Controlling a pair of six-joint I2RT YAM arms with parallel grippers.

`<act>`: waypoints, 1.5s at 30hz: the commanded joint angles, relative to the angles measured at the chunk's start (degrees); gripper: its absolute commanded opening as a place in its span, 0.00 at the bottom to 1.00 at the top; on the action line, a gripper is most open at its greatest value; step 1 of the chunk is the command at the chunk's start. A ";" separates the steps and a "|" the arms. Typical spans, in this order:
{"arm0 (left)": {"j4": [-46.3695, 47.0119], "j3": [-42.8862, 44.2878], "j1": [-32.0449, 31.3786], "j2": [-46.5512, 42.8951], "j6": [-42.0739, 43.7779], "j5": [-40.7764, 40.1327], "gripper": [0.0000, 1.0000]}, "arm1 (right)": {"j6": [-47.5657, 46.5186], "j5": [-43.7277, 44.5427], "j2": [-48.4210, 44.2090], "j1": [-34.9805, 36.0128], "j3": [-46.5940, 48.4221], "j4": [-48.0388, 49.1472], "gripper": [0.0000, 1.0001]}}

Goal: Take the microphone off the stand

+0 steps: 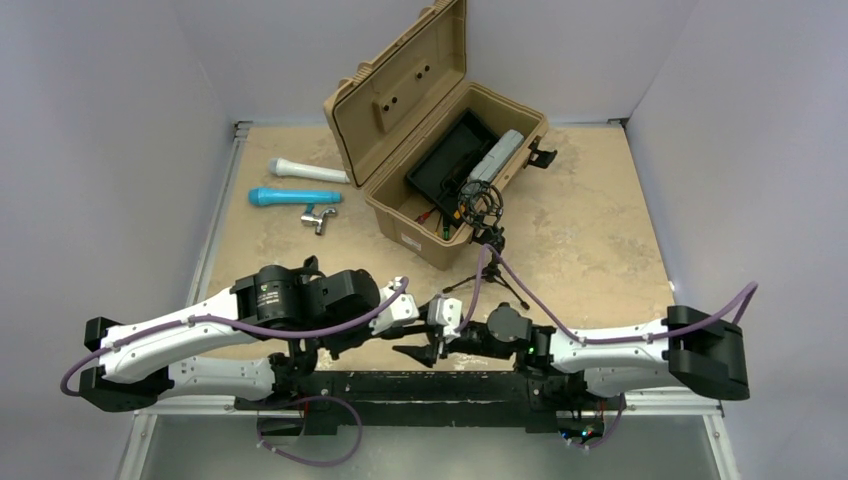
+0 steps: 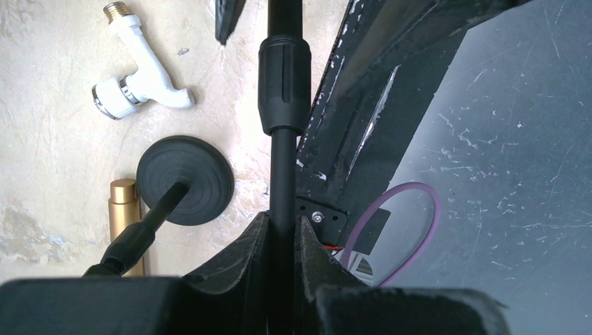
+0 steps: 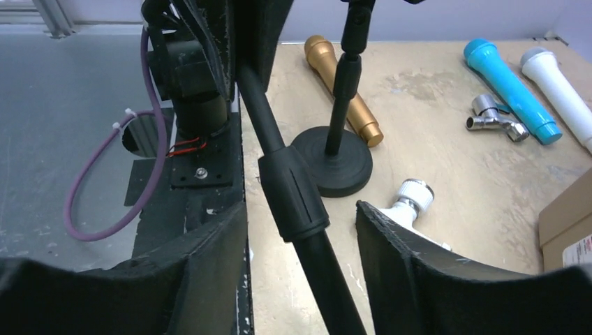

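My left gripper (image 2: 283,218) is shut on a thin black stand pole (image 2: 283,160) just above its thick collar (image 2: 284,84). It sits well above the table's near edge (image 1: 385,335). My right gripper (image 3: 300,206) is open, with one finger on each side of the same pole at the collar (image 3: 293,195), not touching it. It also shows in the top view (image 1: 420,350). A gold microphone (image 3: 342,91) lies flat on the table beside a round-base stand (image 3: 334,167). Both also show in the left wrist view: the microphone (image 2: 124,209) and the base (image 2: 185,180). The arms hide them in the top view.
A white tap (image 2: 143,80) lies near the round base. A blue microphone (image 1: 295,196), a white microphone (image 1: 305,170) and a chrome tap (image 1: 318,215) lie at far left. An open tan case (image 1: 450,160) stands at the back, with a black tripod (image 1: 487,275) carrying cabled gear in front of it.
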 commanded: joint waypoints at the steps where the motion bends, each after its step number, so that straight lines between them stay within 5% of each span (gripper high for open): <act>1: 4.95 0.86 0.24 -1.46 1.39 1.85 0.00 | -6.84 5.53 3.91 3.89 2.40 10.13 0.56; 7: 5.44 0.80 0.24 -0.52 1.49 4.17 0.00 | -13.72 17.62 12.78 10.33 6.98 12.47 0.50; 13: 6.02 1.92 0.24 -0.57 -0.13 1.66 0.00 | -16.06 26.63 15.86 12.35 3.01 23.01 0.00; 16: 7.41 3.84 0.24 -1.49 -2.33 -1.07 0.42 | -15.43 27.94 17.82 12.41 1.05 27.54 0.00; 19: 10.36 5.60 0.24 -4.10 -3.62 -4.82 0.95 | -13.27 28.02 17.46 12.25 -3.03 36.59 0.00; 20: 10.88 6.70 0.31 -4.88 -3.84 -6.52 0.99 | -13.07 28.28 17.37 12.04 -3.98 39.02 0.00; 28: 13.49 11.97 0.24 -8.90 -6.43 -23.59 0.95 | -11.14 25.92 18.84 9.20 -8.33 52.74 0.00; 39: 10.61 14.85 0.32 -8.36 -10.64 -25.86 0.72 | -10.95 27.52 7.56 8.18 -13.48 51.56 0.00; 45: 7.99 17.79 1.79 -6.40 -18.11 -25.82 0.68 | -11.53 29.77 3.46 7.09 -15.11 50.06 0.00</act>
